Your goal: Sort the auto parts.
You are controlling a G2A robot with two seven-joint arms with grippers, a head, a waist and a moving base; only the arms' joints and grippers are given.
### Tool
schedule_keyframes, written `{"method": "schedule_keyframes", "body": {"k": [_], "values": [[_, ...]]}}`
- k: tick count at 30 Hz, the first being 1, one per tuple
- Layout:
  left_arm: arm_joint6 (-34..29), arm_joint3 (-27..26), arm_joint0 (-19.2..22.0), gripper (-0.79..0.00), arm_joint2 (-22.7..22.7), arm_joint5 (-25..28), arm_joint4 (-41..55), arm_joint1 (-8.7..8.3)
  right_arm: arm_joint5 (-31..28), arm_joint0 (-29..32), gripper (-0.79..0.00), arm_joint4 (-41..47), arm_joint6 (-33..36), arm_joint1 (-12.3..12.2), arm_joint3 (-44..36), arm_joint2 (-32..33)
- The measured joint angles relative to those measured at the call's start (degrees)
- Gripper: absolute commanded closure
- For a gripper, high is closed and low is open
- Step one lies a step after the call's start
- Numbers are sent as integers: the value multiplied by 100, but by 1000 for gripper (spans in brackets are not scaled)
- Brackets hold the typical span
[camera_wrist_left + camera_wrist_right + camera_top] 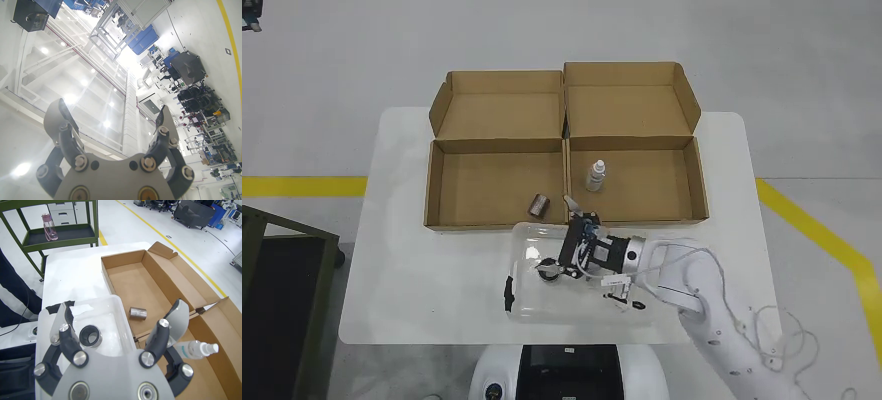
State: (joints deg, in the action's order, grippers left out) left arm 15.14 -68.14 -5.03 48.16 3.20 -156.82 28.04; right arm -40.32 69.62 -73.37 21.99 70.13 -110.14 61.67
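My right gripper point(564, 240) point(122, 315) is open and holds nothing, hovering over the far edge of a clear plastic bin point(532, 305) point(121, 306). A dark metal ring point(546, 267) point(90, 336) lies in the bin, close to one finger. A short metal cylinder point(538, 205) point(137, 313) lies on its side in the left cardboard box point(472, 190) point(132, 279). A small white spray bottle point(596, 176) point(196, 349) is in the right cardboard box point(662, 185) point(223, 328). My left gripper point(113, 113) is open and empty, pointing up at the ceiling.
Both boxes stand side by side at the back of the white table point(412, 280), lids folded back. A black clip point(509, 293) sits on the bin's left end. A green cart point(56, 236) with a pink bottle point(49, 228) stands off the table's left side.
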Motion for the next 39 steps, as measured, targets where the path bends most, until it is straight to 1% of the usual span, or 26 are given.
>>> {"method": "schedule_keyframes", "body": {"k": [5,10,13,15,20,28,32,39], "values": [[0,0,0,-785,0,0,0,0,-325,562,-785,-274,-49,-129,-279,313],[0,0,0,-785,0,0,0,0,-674,904,-785,-588,-87,-222,-331,431],[0,0,0,-785,0,0,0,0,-667,1066,-785,-642,-108,-259,-245,504],[0,0,0,-785,0,0,0,0,-558,1141,-785,-634,-79,-274,-182,553],[0,0,0,-785,0,0,0,0,-227,1224,-785,-524,166,-289,-68,586],[0,0,0,-785,0,0,0,0,122,1210,-785,-378,796,-310,-37,592],[0,0,0,-785,0,0,0,0,120,1137,-760,-452,1008,-326,-22,553],[0,0,0,-785,0,0,0,0,100,1023,-677,-462,1154,-336,202,419]]}}
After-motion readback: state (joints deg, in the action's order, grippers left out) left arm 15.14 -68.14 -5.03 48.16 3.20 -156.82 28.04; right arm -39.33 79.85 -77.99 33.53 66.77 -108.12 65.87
